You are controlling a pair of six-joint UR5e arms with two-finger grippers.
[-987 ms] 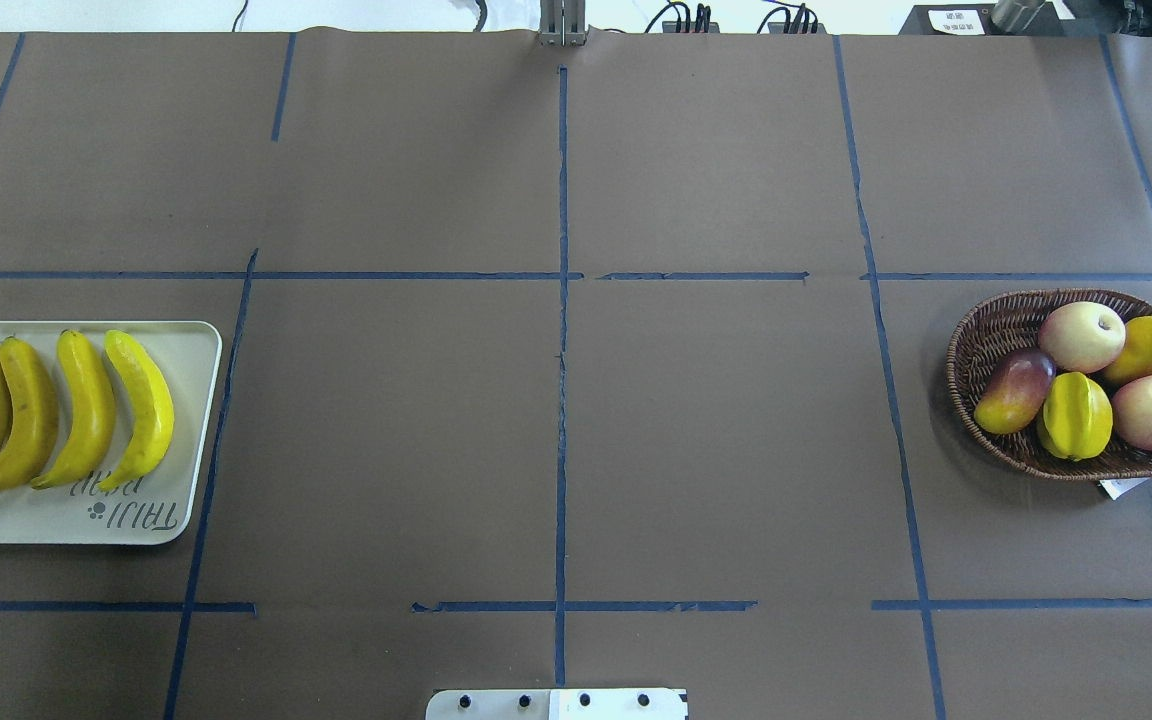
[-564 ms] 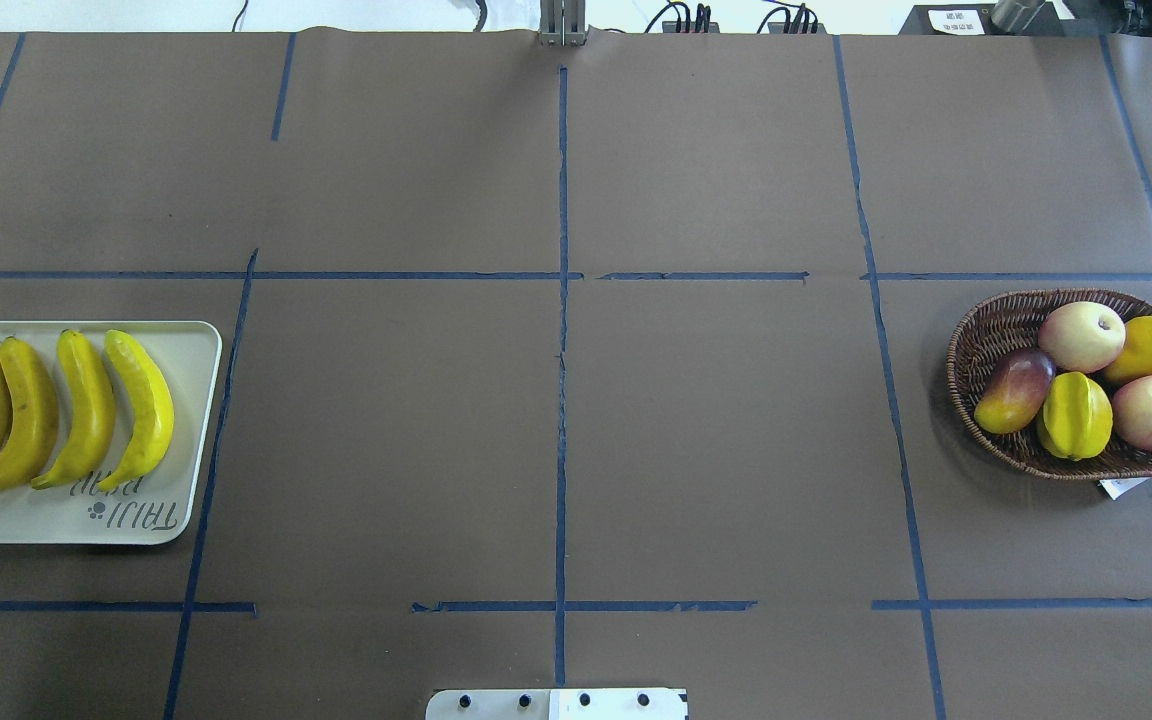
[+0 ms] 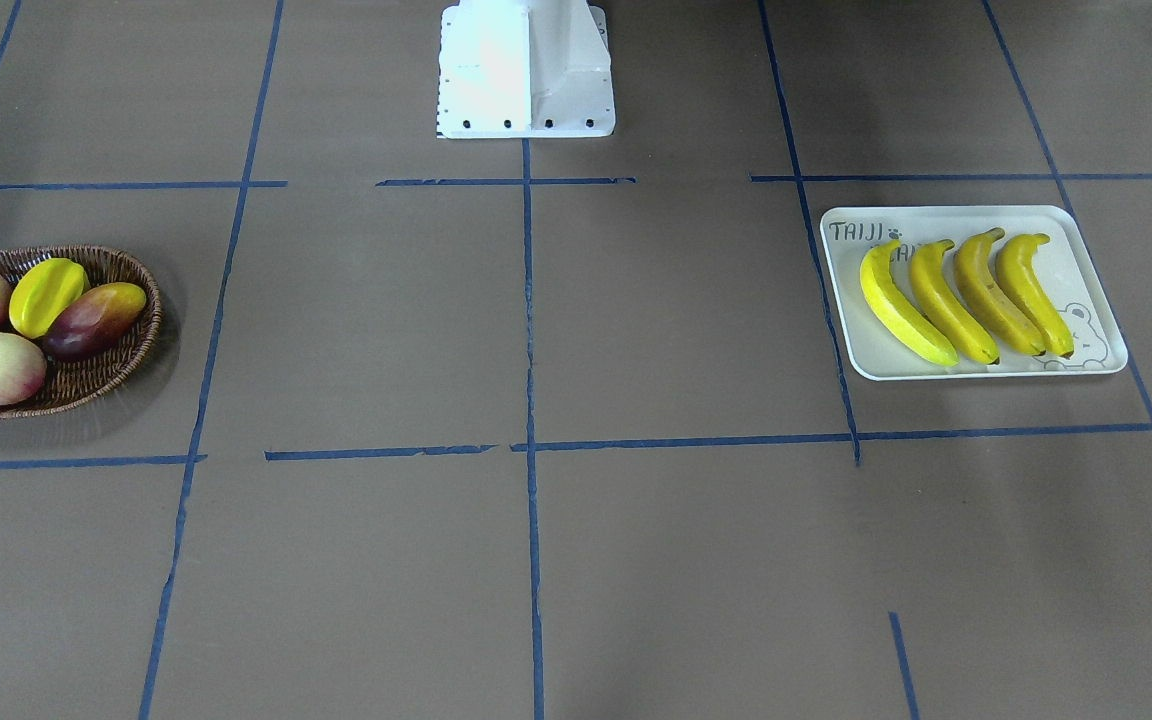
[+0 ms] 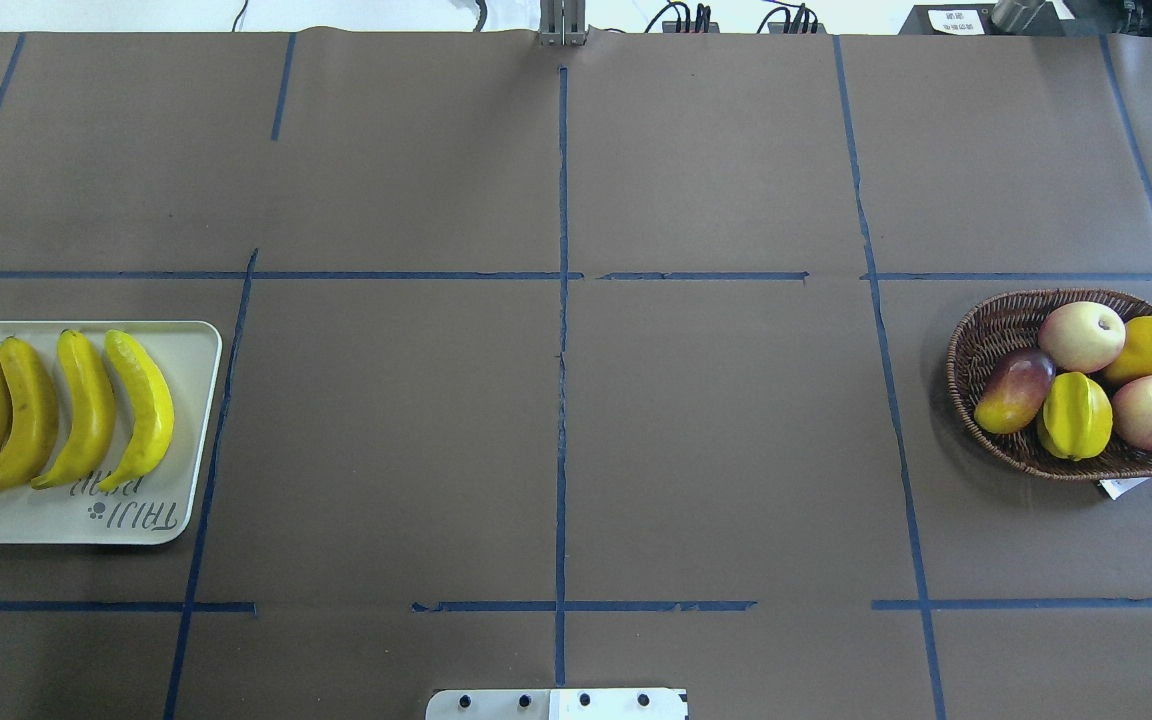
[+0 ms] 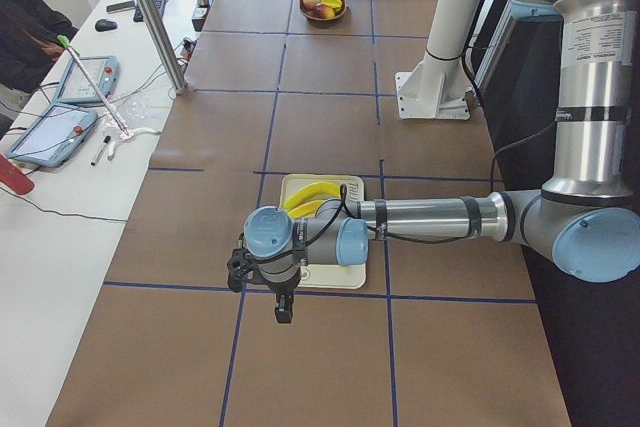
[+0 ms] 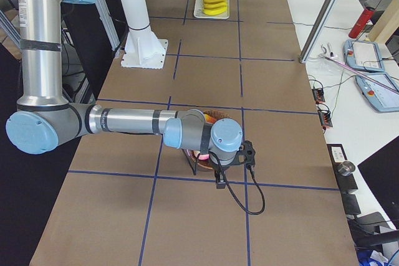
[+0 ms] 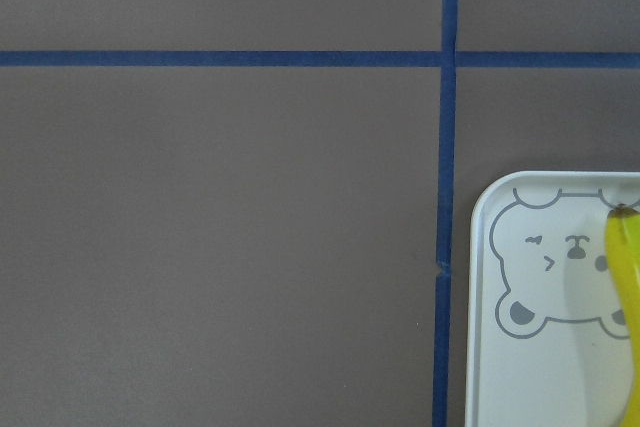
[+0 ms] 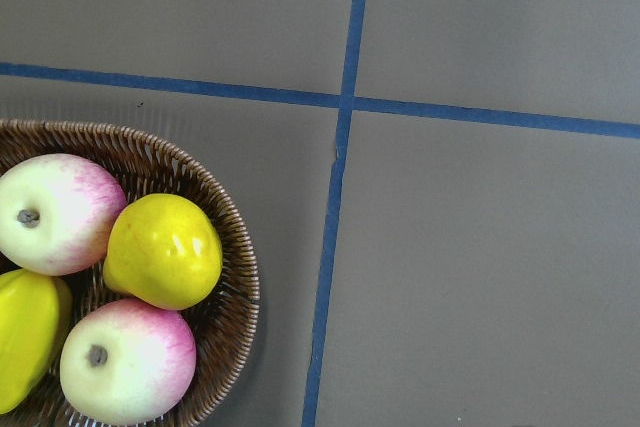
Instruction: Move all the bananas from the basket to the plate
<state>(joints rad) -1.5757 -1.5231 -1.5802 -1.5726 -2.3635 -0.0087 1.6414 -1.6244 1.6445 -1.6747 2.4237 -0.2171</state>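
Claw status: my left claw [image 5: 284,309] shows only in the side view from my left and my right claw [image 6: 220,180] only in the side view from my right. From those views I cannot tell whether either one is spread or pressed together. Both point down. The left claw hangs over the table just beside the far-left end of the plate. The right claw hangs over the table near the far-right end of the basket. Neither is seen touching anything.

1. Flat table covered in brown paper [image 4: 716,420], divided into rectangles by blue tape lines [image 4: 562,400].
2. Cream-white rectangular plate with rounded corners [image 4: 198,420], at the left end of the table. It carries "TAIJI" lettering at one end. My left wrist view shows a bear outline at the other.
3. Oval dark brown woven wicker basket [image 4: 986,330], at the right end of the table, well apart from the plate.
4. Four long curved yellow bananas [image 4: 94,410], all lying on the plate, side by side in one row, each just beside its neighbour. None is in the basket.
5. Two round pink-and-cream apples [image 4: 1081,336], in the basket.
6. One rounded yellow-orange fruit [image 4: 1148,348], in the basket between the apples.
7. One red-purple mango [image 4: 1014,390], in the basket on its left side.
8. One ribbed yellow-green starfruit [image 4: 1076,415], in the basket just right of the mango.
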